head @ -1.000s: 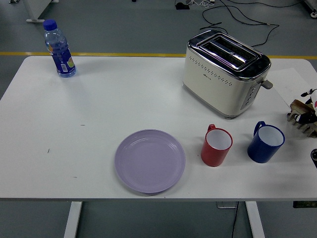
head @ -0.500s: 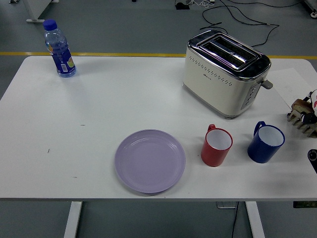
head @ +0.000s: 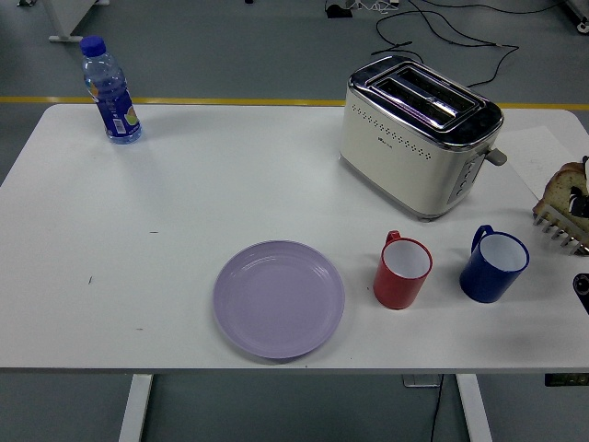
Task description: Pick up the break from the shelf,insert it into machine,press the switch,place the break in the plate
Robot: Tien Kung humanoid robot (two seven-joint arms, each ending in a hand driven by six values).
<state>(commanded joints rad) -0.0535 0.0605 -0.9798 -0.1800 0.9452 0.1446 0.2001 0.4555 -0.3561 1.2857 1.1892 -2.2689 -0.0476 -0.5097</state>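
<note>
I count one toaster (head: 421, 134) at one o'clock, one lilac plate (head: 279, 298) at six, two mugs, red (head: 402, 272) and blue (head: 493, 264), one bottle (head: 109, 89) at ten, one bread slice (head: 561, 189) on the rack (head: 558, 226) at three, my right hand (head: 580, 201) barely visible there, fingers impossible to judge.

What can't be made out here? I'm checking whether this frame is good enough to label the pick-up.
- Bread and rack, head view: cut off by the right edge, so most of both is unseen.
- Right hand: only a dark sliver at that edge; its grasp can't be told.
- Left hand: out of frame.
- Toaster slots: inside hidden by the camera angle.
</note>
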